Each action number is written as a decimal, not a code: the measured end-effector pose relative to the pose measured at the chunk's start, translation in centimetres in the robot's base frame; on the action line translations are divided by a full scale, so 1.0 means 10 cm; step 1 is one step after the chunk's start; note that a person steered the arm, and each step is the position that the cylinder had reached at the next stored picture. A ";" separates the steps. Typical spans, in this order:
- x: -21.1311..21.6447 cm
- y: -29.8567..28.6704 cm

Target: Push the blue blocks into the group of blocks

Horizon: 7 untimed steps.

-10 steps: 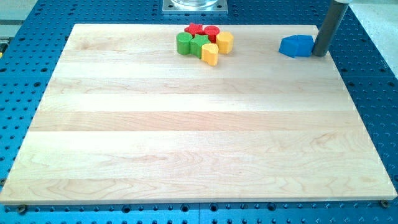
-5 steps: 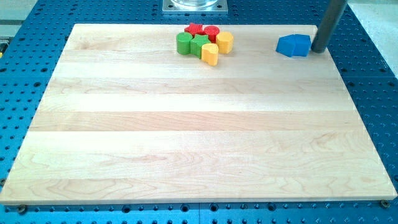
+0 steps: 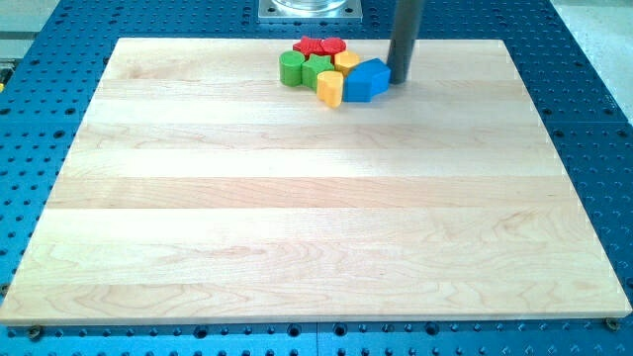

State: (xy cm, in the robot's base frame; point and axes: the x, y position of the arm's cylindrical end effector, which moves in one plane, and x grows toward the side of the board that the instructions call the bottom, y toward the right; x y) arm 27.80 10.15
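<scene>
The blue blocks (image 3: 365, 80), seen as one blue mass with shapes hard to tell apart, sit at the view's top centre, pressed against the right side of the group. The group holds a green cylinder (image 3: 291, 68), a green block (image 3: 317, 69), a red star (image 3: 309, 45), a red block (image 3: 332, 45), a yellow block (image 3: 330, 88) and another yellow block (image 3: 346, 60). My tip (image 3: 399, 79) rests on the board touching the blue blocks' right side.
The wooden board (image 3: 316, 198) lies on a blue perforated table (image 3: 593, 119). A metal base plate (image 3: 310, 10) sits at the view's top edge, just behind the group.
My tip has swept left along the board's top, pushing the blue blocks from the view's upper right into contact with the group. The yellow blocks shifted slightly.
</scene>
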 end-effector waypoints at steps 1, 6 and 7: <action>0.00 -0.10; 1.05 -0.16; 0.82 -0.44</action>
